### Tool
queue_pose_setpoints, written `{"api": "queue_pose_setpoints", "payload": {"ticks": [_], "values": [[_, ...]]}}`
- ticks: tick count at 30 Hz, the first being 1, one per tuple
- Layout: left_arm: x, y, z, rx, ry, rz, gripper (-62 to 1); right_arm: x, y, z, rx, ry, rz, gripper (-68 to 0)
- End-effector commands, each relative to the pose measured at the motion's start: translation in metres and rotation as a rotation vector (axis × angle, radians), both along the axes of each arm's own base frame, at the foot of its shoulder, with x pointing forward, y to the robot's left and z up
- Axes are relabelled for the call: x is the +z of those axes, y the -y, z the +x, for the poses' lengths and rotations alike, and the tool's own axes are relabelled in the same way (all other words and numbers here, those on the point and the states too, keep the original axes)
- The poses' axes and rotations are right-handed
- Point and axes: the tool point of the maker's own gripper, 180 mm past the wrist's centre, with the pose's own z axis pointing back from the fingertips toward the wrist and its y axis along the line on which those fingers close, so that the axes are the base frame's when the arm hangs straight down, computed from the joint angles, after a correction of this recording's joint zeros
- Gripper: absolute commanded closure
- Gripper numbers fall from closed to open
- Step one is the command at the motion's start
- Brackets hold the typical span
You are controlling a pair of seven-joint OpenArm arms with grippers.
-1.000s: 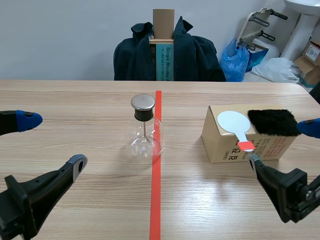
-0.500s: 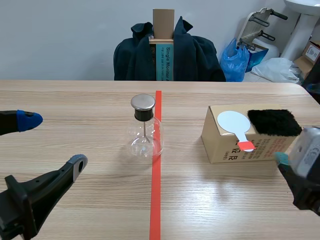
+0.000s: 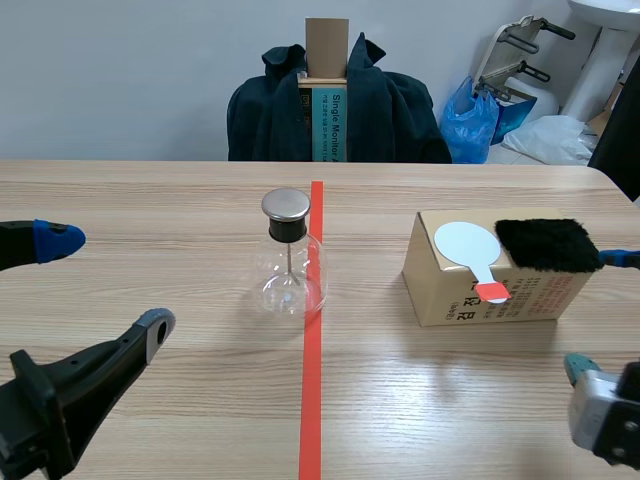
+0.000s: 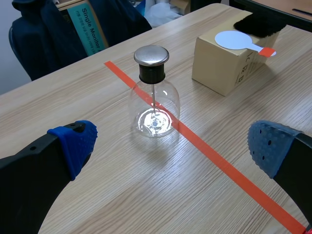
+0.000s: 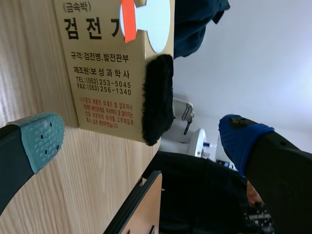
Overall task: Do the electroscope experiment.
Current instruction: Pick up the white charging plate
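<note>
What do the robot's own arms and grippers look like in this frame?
Both arms are black, and each ends in a gripper of two thick, tapering black fingers. The left gripper carries soft blue dotted pads at its fingertips. The right gripper has mismatched tips: one grey-green dotted pad and one dark blue dotted pad.

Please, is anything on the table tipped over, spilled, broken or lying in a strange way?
Nothing is spilled or broken. The flask stands upright. Only the white paddle on the box hangs its red handle tip over the front edge.
</note>
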Motion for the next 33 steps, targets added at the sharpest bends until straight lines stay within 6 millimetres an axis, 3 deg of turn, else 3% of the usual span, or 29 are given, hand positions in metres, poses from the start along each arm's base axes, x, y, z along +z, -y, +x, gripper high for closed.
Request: {"api": "queue_pose_setpoints", "payload": {"ticks": [1,7,11,23,33], "values": [[0.009,0.005,-0.001,-0.01,0.021,-0.028,-62.3,0.012,-0.006,0.018,0.014,0.076,-0.013,-67.9],[0.009,0.005,-0.001,-0.01,0.021,-0.028,-62.3,0.006,-0.014,0.046,-0.011,0.143,-0.017,-67.9],[0.009,0.005,-0.001,-0.01,0.021,-0.028,-62.3,0.005,-0.026,0.054,-0.02,0.151,0.003,-67.9],[0.009,0.005,-0.001,-0.01,0.021,-0.028,-62.3,-0.015,-0.057,0.047,-0.032,0.108,-0.024,-67.9],[0.009,0.005,-0.001,-0.01,0.021,-0.028,-62.3,-0.013,-0.058,0.048,-0.025,0.128,-0.039,-67.9]]}}
